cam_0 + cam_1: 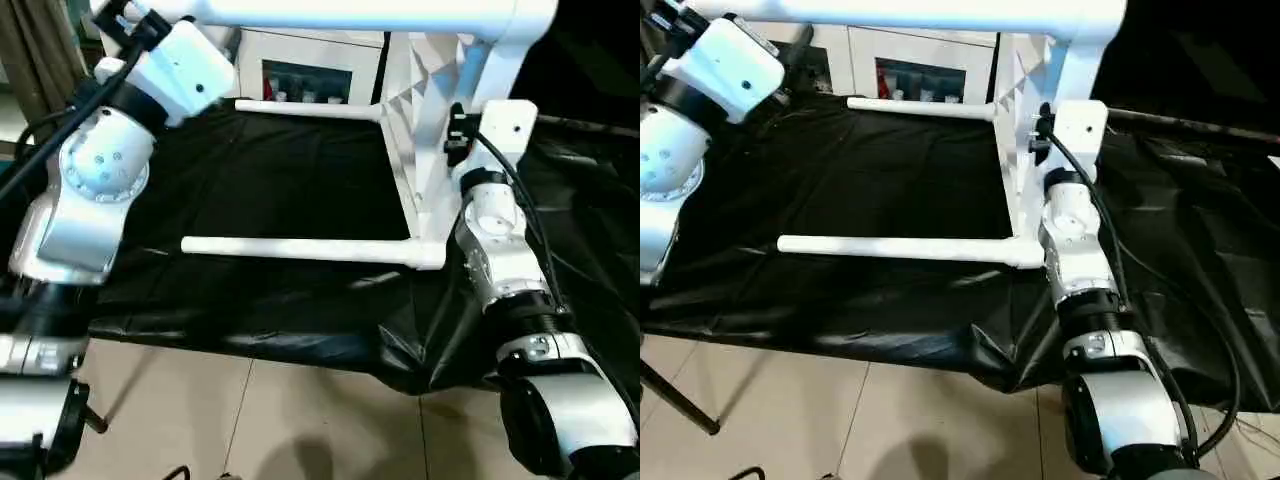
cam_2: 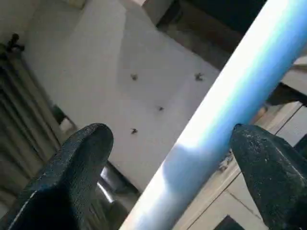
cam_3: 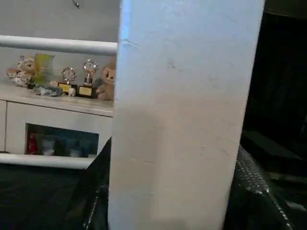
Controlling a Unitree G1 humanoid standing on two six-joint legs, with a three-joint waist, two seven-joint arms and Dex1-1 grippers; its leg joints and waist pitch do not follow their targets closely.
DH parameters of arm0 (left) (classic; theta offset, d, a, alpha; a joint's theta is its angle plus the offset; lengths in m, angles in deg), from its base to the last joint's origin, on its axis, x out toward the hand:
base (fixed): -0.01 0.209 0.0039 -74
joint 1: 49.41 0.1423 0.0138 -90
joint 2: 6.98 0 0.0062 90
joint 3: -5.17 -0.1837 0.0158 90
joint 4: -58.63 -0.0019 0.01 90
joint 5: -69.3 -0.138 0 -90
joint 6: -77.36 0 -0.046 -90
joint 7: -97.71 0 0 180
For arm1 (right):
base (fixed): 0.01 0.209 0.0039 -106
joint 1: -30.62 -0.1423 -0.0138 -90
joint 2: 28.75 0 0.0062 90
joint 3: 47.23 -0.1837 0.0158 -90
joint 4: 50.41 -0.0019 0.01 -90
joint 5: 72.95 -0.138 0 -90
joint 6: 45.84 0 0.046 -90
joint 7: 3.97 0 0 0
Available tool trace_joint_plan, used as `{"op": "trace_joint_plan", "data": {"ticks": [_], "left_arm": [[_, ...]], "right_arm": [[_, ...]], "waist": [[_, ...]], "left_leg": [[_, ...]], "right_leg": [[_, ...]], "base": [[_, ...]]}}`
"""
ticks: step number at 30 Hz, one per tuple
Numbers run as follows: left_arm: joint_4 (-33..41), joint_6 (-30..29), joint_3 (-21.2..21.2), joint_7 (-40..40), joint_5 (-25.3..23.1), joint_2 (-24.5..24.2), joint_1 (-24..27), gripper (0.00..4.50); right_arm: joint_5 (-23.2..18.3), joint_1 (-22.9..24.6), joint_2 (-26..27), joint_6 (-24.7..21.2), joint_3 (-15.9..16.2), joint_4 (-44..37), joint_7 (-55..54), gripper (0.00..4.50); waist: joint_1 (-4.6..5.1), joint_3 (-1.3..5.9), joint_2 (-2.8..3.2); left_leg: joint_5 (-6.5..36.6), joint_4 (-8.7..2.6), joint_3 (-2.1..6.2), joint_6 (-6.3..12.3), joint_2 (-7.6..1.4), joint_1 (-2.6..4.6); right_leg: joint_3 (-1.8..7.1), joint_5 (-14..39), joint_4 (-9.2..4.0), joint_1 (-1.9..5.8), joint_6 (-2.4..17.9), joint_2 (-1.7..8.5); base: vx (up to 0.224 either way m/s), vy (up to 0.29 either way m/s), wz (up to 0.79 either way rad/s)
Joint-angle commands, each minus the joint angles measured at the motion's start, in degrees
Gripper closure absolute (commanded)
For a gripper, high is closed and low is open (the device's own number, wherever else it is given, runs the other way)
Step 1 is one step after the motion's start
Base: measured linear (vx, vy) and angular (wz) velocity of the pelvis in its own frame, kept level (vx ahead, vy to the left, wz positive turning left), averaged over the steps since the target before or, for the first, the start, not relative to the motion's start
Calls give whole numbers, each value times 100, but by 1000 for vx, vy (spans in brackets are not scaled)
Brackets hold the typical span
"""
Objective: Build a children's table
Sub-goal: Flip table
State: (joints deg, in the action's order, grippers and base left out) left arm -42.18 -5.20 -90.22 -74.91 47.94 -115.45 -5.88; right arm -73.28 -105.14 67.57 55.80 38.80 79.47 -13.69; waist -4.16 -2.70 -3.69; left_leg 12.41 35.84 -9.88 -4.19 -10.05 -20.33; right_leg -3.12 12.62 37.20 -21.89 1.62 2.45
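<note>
Left eye view: children's table is standing on its side on a black sheet, tabletop upright, ribbed underside facing the robot's left. Two legs, the near leg and the far leg, are lying level out of their corner sockets; an upper leg is running along the top edge. Right gripper is sitting at the tabletop's corner post. Left arm is rising toward the upper leg.

Right eye view: same layout. White glass-doored cabinet is standing behind, small coloured items showing inside.

Left wrist view: left gripper is standing wide open, its black fingers straddling the upper leg without touching it.

Right wrist view: right gripper is closed around the thick white corner post, pads on either side. Cabinet top is carrying plush toys and small trophies.

Handling, as judged: hollow plastic, light and stiff, smooth and likely slippery; long legs are acting as levers on push-fit sockets. Best hold is on a leg near its socket, or on the corner post.
</note>
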Motion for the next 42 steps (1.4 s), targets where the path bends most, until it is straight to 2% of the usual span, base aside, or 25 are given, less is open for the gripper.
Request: {"op": "trace_joint_plan", "data": {"ticks": [1, 8, 12, 14, 17, 19, 24, 31, 35, 36, 42], "left_arm": [[-273, 187, -143, -74, -173, -32, -232, 0], [-1100, 758, -371, -142, -384, -7, -446, 0], [-1315, 817, -370, -171, -416, 3, -579, 0], [-1703, 909, -374, -269, -455, 4, -801, 0], [-1782, 910, -380, -268, -457, 8, -840, 0], [-1928, 904, -340, -236, -441, 35, -888, 27], [-1953, 889, -244, -258, -319, 120, -903, 60], [-1998, 913, -203, -105, -125, 209, -886, 115], [-1925, 744, -40, -73, 103, 328, -816, 132], [-1904, 692, 7, -76, 179, 358, -793, 155], [-1747, 367, 266, -43, 561, 518, -601, 171]], "right_arm": [[189, 310, 35, -187, 177, 327, 100, 280], [210, 292, 34, -150, 158, 274, 153, 280], [207, 289, 33, -125, 164, 261, 196, 280], [224, 282, 60, -99, 202, 238, 246, 280], [227, 281, 71, -83, 217, 222, 266, 280], [250, 266, 85, -49, 256, 217, 308, 280], [267, 266, 81, -39, 270, 216, 325, 280], [332, 244, 23, 44, 297, 207, 384, 280], [400, 226, -26, 95, 359, 156, 446, 280], [425, 222, -44, 107, 381, 136, 464, 280], [596, 116, -281, 172, 511, -41, 658, 280]], "waist": [[13, 335, 140], [9, 334, 132], [15, 329, 131], [13, 324, 126], [16, 323, 127], [24, 325, 129], [32, 333, 134], [36, 312, 150], [35, 314, 154], [37, 315, 156], [8, 292, 145]], "left_leg": [[690, -460, 117, -362, -281, 58], [795, -479, 125, -379, -295, 59], [822, -486, 129, -368, -298, 64], [840, -486, 123, -360, -292, 67], [828, -493, 135, -355, -304, 62], [788, -488, 129, -343, -299, 54], [714, -486, 127, -330, -308, 54], [917, -504, 132, -343, -311, 65], [913, -504, 132, -350, -312, 61], [904, -503, 133, -350, -312, 59], [882, -497, 117, -252, -310, 57]], "right_leg": [[337, 191, -367, 196, 807, 520], [346, 264, -382, 211, 854, 555], [348, 312, -384, 206, 872, 561], [351, 342, -394, 203, 873, 562], [351, 335, -392, 207, 884, 572], [354, 264, -392, 210, 896, 572], [354, 93, -376, 221, 969, 574], [355, 361, -409, 204, 949, 577], [357, 322, -407, 208, 956, 578], [357, 309, -400, 210, 960, 577], [365, 553, -429, 204, 937, 590]], "base": [[0, 0, 0], [0, 0, 0], [0, 0, 0], [0, 0, 0], [0, 0, 0], [0, 0, 0], [0, 0, 0], [0, 0, 0], [0, 0, 0], [0, 0, 0], [0, 0, 0]]}}
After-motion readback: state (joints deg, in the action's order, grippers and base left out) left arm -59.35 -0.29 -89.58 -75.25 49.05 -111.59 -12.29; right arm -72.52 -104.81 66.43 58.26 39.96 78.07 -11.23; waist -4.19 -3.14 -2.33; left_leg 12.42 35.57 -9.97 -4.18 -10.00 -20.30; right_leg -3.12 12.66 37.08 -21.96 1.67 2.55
